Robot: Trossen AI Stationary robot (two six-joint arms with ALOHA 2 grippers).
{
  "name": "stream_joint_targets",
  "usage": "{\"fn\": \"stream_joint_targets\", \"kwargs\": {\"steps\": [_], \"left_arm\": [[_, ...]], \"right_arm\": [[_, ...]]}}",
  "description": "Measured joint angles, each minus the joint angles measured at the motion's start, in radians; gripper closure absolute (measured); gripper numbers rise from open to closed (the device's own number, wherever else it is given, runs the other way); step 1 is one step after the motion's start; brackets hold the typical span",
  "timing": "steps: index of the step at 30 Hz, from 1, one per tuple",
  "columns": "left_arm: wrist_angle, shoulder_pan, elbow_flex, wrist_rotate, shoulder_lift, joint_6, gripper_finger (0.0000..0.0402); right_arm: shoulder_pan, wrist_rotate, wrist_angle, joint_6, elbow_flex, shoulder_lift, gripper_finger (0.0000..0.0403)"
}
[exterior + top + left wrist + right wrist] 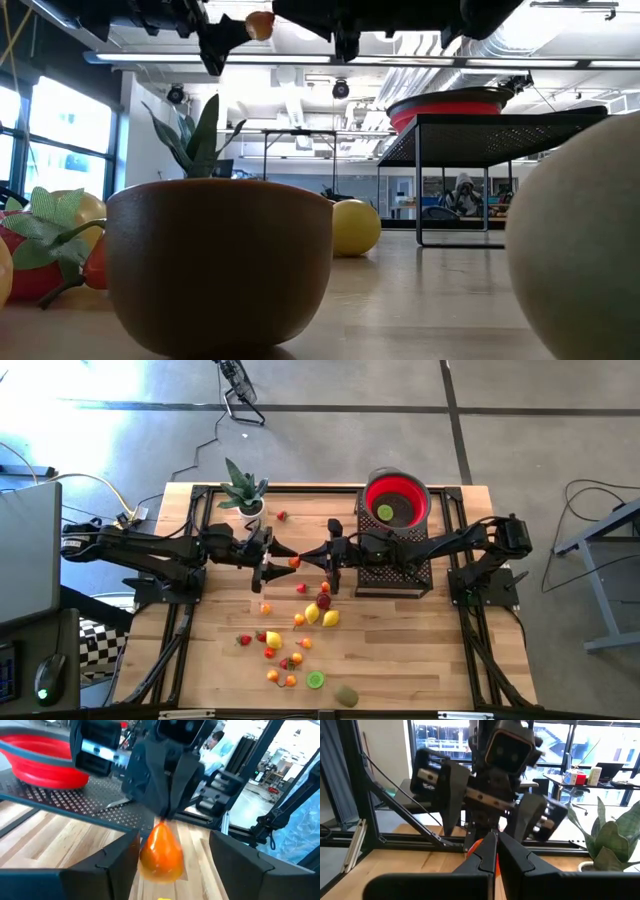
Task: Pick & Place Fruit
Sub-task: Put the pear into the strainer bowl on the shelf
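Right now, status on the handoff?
Right gripper shut on orange fruit, midair over table. Left gripper open around it, fingers clear. Red bowl on rack behind. Nothing in the way.

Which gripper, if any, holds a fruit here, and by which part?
The right gripper is shut on the narrow top end of an orange fruit, held in the air. The left gripper stands open around it, not gripping.

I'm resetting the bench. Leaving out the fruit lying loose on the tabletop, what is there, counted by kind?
Robot arms: 2
Red bowl: 1
Black mesh stand: 1
Potted plant: 1
Orange fruit held in the air: 1
Green fruit in the bowl: 1
Total: 7
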Motion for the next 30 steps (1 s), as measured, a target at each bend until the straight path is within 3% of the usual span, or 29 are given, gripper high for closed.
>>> {"fn": "stream_joint_targets", "kwargs": {"steps": [5, 13, 21, 30], "left_arm": [[-0.012, 0.000, 0.000, 0.000, -0.058, 0.030, 0.0164], [-0.078, 0.000, 0.000, -0.053, -0.125, 0.079, 0.0164], [-0.109, 0.000, 0.000, -0.079, -0.128, 0.079, 0.0164], [-0.115, 0.000, 0.000, -0.080, -0.128, 0.079, 0.0164]], "right_arm": [[0.000, 0.019, -0.054, -0.014, -0.001, -0.035, 0.0399], [0.000, 0.182, -0.265, -0.048, -0.001, -0.193, 0.0399], [0.001, 0.431, -0.510, -0.047, 0.000, -0.380, 0.0399], [-0.007, 0.745, -0.725, -0.046, 0.000, -0.490, 0.0399]]}}
